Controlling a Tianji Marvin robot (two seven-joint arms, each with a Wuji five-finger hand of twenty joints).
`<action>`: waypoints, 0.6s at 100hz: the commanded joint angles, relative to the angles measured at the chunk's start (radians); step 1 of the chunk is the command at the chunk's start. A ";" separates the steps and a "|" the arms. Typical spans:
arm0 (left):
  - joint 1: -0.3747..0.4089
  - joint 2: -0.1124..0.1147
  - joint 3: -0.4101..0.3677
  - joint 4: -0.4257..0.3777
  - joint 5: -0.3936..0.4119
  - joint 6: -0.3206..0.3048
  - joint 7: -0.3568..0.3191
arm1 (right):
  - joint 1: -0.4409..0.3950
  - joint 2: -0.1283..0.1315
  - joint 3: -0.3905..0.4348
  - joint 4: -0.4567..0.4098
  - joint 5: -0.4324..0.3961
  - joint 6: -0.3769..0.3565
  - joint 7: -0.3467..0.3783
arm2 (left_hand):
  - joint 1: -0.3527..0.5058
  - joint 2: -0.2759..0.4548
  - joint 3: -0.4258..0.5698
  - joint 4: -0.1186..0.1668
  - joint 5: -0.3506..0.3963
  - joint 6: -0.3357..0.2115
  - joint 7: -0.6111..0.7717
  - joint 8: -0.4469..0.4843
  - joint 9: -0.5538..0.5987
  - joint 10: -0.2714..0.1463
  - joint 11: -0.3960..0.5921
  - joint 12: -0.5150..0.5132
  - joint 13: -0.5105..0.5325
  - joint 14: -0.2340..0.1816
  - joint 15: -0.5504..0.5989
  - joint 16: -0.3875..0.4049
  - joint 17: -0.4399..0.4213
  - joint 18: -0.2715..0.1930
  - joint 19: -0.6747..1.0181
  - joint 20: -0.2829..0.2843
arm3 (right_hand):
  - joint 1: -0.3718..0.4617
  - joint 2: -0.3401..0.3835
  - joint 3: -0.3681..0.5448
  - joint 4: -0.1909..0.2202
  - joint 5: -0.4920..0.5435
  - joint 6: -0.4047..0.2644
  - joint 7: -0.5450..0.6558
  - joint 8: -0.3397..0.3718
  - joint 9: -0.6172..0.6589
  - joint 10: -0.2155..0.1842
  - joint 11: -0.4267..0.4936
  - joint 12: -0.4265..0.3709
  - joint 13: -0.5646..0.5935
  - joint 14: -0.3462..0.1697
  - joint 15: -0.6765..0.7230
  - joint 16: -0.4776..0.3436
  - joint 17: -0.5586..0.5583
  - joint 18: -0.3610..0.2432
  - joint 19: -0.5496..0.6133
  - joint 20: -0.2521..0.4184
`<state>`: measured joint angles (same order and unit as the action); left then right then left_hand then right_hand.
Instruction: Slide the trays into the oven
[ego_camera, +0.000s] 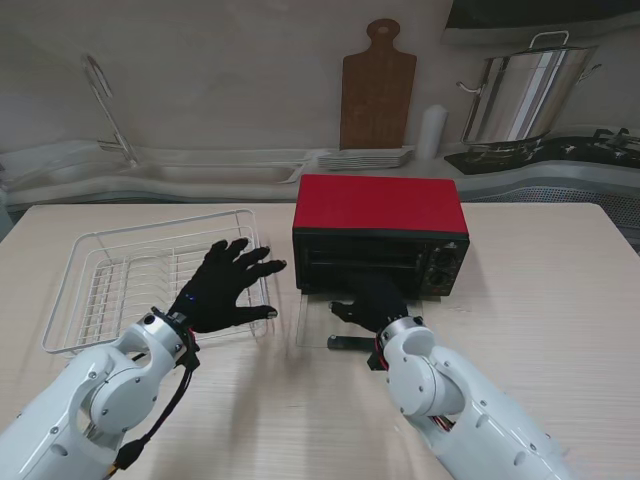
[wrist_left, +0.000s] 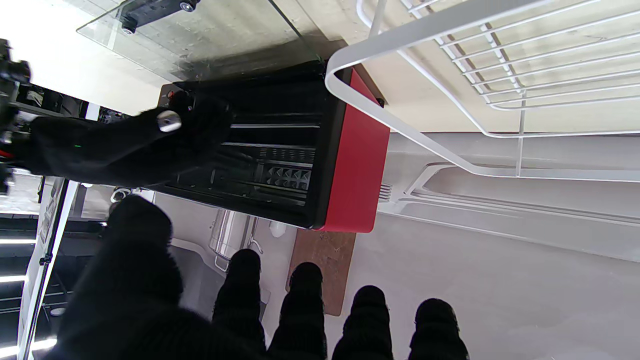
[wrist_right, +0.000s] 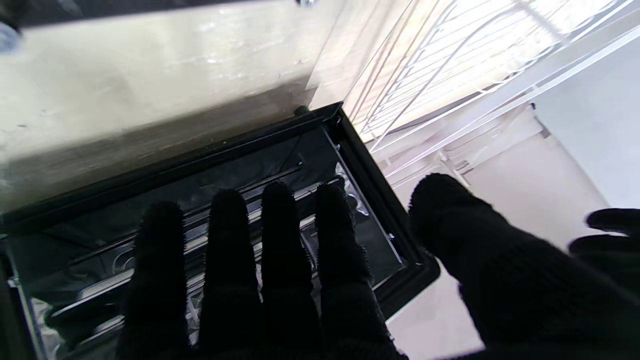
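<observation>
The red oven (ego_camera: 380, 205) stands mid-table with its glass door (ego_camera: 318, 325) folded down flat toward me. My right hand (ego_camera: 372, 303) hovers over that door at the oven mouth, fingers straight and thumb apart, holding nothing. In the right wrist view its fingers (wrist_right: 280, 240) point into the dark cavity, where a shiny metal tray (wrist_right: 350, 197) and wire rails show behind them. My left hand (ego_camera: 230, 285) is spread open over the white dish rack (ego_camera: 110, 290), left of the oven. The left wrist view shows the oven's red side (wrist_left: 355, 160) and my right hand (wrist_left: 130, 145).
A wooden cutting board (ego_camera: 377, 85) leans on the back wall behind the oven. A stack of plates (ego_camera: 365, 158), a white bottle (ego_camera: 432, 130) and a steel pot (ego_camera: 520, 95) sit on the rear counter. A faucet (ego_camera: 105, 100) stands at back left.
</observation>
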<state>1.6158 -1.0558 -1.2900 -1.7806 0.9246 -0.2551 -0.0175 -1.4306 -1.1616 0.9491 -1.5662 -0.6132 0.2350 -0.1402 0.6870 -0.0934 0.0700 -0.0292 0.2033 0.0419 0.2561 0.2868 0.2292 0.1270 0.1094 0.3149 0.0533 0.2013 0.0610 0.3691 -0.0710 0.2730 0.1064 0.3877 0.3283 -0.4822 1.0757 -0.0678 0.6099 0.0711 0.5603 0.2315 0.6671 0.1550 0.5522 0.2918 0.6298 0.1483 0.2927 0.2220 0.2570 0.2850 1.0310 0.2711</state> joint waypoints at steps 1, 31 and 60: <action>0.010 -0.005 -0.002 -0.012 -0.003 0.001 -0.020 | -0.053 0.016 0.003 -0.026 -0.011 -0.016 0.018 | 0.006 0.044 -0.027 0.039 -0.009 0.014 -0.009 0.011 -0.035 -0.006 -0.010 -0.009 -0.029 -0.023 -0.014 -0.011 -0.009 -0.020 -0.047 -0.014 | -0.032 0.015 -0.018 0.049 -0.028 -0.017 0.000 0.012 -0.030 -0.018 -0.010 0.012 -0.026 -0.009 0.008 0.007 -0.004 -0.018 0.000 0.020; 0.010 -0.003 -0.002 -0.012 -0.007 0.012 -0.037 | -0.245 0.046 0.101 -0.150 -0.081 -0.152 0.028 | 0.006 0.045 -0.027 0.040 -0.014 0.014 -0.010 0.010 -0.040 -0.012 -0.011 -0.009 -0.030 -0.022 -0.015 -0.011 -0.010 -0.021 -0.047 -0.012 | -0.032 0.016 -0.023 0.050 -0.025 -0.015 -0.008 0.011 -0.027 -0.017 -0.012 0.011 -0.025 -0.006 0.008 0.007 -0.003 -0.017 0.000 0.020; 0.018 -0.003 -0.003 -0.021 -0.003 0.025 -0.041 | -0.354 0.056 0.125 -0.173 -0.131 -0.210 0.002 | 0.007 0.044 -0.027 0.040 -0.014 0.015 -0.010 0.011 -0.038 -0.008 -0.009 -0.008 -0.029 -0.023 -0.014 -0.011 -0.010 -0.021 -0.047 -0.013 | -0.030 0.017 -0.023 0.051 -0.026 -0.015 -0.009 0.014 -0.029 -0.016 -0.013 0.011 -0.026 -0.009 0.007 0.006 -0.004 -0.017 -0.003 0.019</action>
<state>1.6225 -1.0553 -1.2914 -1.7863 0.9201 -0.2354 -0.0368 -1.7544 -1.1072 1.0798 -1.7413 -0.7341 0.0354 -0.1470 0.6870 -0.0934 0.0701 -0.0292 0.2033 0.0425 0.2561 0.2868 0.2292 0.1270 0.1093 0.3149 0.0533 0.2013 0.0610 0.3691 -0.0710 0.2730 0.1064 0.3877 0.3283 -0.4815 1.0757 -0.0678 0.6099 0.0711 0.5603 0.2315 0.6671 0.1550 0.5513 0.2919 0.6298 0.1483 0.2928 0.2220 0.2571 0.2850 1.0310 0.2711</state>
